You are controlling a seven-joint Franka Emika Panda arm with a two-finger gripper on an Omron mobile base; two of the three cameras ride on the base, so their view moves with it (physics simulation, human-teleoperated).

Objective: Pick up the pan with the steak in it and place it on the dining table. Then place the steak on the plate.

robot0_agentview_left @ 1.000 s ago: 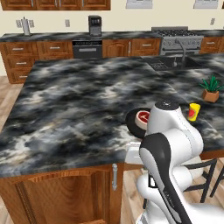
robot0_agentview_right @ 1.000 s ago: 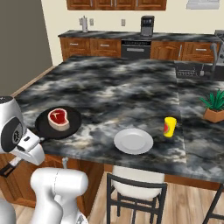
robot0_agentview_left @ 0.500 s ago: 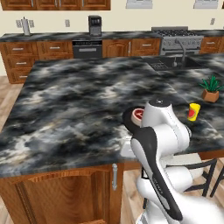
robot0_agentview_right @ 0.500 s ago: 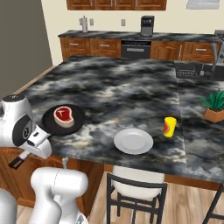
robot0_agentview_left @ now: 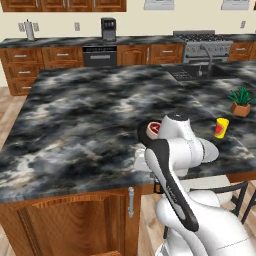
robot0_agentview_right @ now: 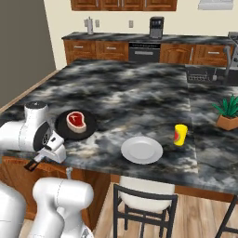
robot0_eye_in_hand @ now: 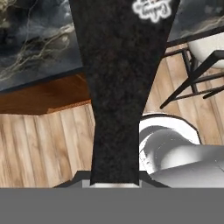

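The pan is held up above the dining table, close to its near edge and toward the left as the right base view shows it, with the steak lying in the middle of it, red side up. The pan's long handle runs back off the table edge toward the robot, and in the hand view it rises as a broad dark bar straight up from the bottom, with the wooden floor and a chair leg behind it. The gripper hangs just off the table's near edge at the handle's end, its jaws drawn tight on the handle (the fingertips themselves are hidden behind it). From the left base view the arm covers most of the pan, so just a sliver of its rim and a bit of steak peek out on the arm's left. The plate lies flat on the table to the right of the pan, apart from it, bare. Just beyond the plate, further right, stands a yellow cup, and a potted plant sits near the right edge.
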